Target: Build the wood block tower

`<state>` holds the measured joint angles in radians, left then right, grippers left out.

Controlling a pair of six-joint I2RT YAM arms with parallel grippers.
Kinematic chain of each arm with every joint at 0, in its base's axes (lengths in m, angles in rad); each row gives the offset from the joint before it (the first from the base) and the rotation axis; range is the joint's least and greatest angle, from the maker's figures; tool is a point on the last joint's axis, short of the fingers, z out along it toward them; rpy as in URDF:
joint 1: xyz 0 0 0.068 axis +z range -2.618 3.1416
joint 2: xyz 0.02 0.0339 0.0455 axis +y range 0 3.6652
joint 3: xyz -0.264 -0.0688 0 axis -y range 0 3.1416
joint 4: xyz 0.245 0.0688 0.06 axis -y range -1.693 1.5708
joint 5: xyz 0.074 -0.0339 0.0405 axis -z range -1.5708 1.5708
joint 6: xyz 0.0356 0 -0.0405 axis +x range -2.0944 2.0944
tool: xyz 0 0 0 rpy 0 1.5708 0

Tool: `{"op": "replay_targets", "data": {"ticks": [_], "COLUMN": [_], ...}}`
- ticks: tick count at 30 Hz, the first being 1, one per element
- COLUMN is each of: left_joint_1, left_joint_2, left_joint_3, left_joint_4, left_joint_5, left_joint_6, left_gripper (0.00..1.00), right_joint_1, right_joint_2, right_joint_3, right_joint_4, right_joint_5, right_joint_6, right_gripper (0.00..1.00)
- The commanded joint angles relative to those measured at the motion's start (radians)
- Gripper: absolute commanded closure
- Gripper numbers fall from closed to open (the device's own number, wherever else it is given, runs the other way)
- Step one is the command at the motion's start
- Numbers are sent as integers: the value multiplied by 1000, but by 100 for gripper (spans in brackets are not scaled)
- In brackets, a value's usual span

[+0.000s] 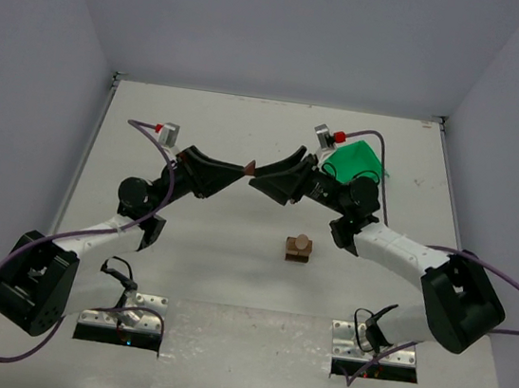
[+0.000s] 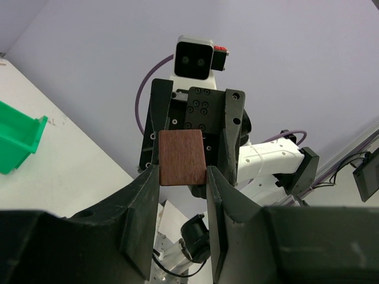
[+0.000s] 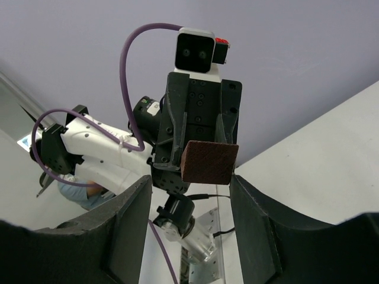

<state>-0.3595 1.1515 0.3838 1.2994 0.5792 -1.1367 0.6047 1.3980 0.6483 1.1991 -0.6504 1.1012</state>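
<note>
1. The left pincer is clenched on a dark brown block, which is held at the tips of its two fingers with its flat, squarish face toward the left wrist camera.
2. The right pincer is released. Its fingers are spread wide, and the block sits in the gap nearer one finger; contact cannot be told.
3. In the top view the two arms meet tip to tip above the surface, with the block between them, well off the surface.
4. The tower stands on the surface nearer the arm bases, close to the right arm. It is a small stack with a light round piece on a darker one.
5. A green bin sits behind the right arm.
</note>
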Motion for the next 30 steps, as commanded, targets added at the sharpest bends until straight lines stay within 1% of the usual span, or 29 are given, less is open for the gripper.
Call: {"op": "replay_targets", "data": {"ticks": [1, 6, 19, 22, 24, 26, 27, 28, 29, 30], "left_joint_1": [2, 2, 2, 2, 2, 2, 2, 2, 2, 3], "left_joint_2": [-20, -22, -46, -56, -66, -74, -83, -90, -98, -109], "left_joint_3": [-10, -13, -34, -44, -46, -40, -31, -24, -18, -15], "left_joint_4": [242, 242, 236, 229, 222, 189, 155, 113, 56, 16], "left_joint_5": [-7, -8, -17, -28, -32, -31, -31, -34, -38, -46], "left_joint_6": [8, 8, 21, 25, 34, 40, 47, 57, 71, 82], "left_gripper": [100, 100, 100, 100, 100, 99, 95, 73, 32, 15], "right_joint_1": [5, 6, 13, 14, 14, 15, 14, 11, 8, 6], "right_joint_2": [12, 29, 81, 81, 79, 77, 74, 69, 63, 52], "right_joint_3": [55, 60, 74, 72, 70, 67, 68, 75, 87, 98], "right_joint_4": [97, 133, 225, 223, 223, 219, 210, 188, 151, 100], "right_joint_5": [-23, -20, 2, 12, 18, 19, 15, 6, -6, -18], "right_joint_6": [13, 36, 70, 65, 64, 58, 50, 40, 26, -3], "right_gripper": [46, 52, 62, 66, 72, 75, 77, 78, 79, 79]}}
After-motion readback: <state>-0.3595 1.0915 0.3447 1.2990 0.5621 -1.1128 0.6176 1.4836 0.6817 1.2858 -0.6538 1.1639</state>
